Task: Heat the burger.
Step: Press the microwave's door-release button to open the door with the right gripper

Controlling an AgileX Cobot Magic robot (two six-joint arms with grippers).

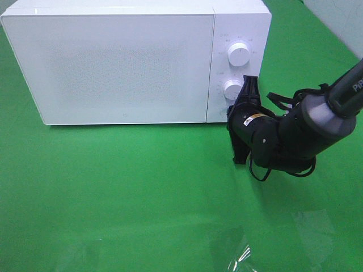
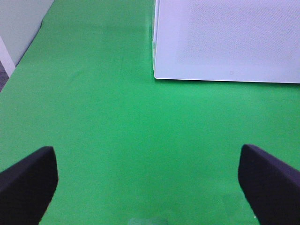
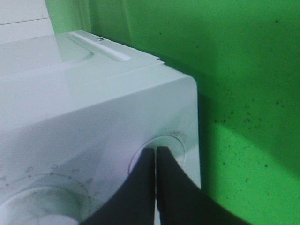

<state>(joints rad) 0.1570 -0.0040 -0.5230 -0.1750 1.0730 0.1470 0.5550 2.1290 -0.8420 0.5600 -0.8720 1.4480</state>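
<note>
At white boxy microwave (image 1: 113,62), right pincer (image 3: 155,152) pinched shut to poke round corner button (image 3: 168,140), prob. door release; left pincer (image 2: 147,159) wide, idle over green tabletop (image 2: 117,117).

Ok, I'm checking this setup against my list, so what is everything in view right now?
microwave: one, white, door shut, at the back of the table
knobs: two, white, one above the other on the microwave's right panel
round button: one, white, at the panel's lower corner
table cloth: one, green, covering the table
burger: none in view
left gripper: one, black, open, over the cloth in front of the microwave
right gripper: one, black, shut, tips at the round button
</note>
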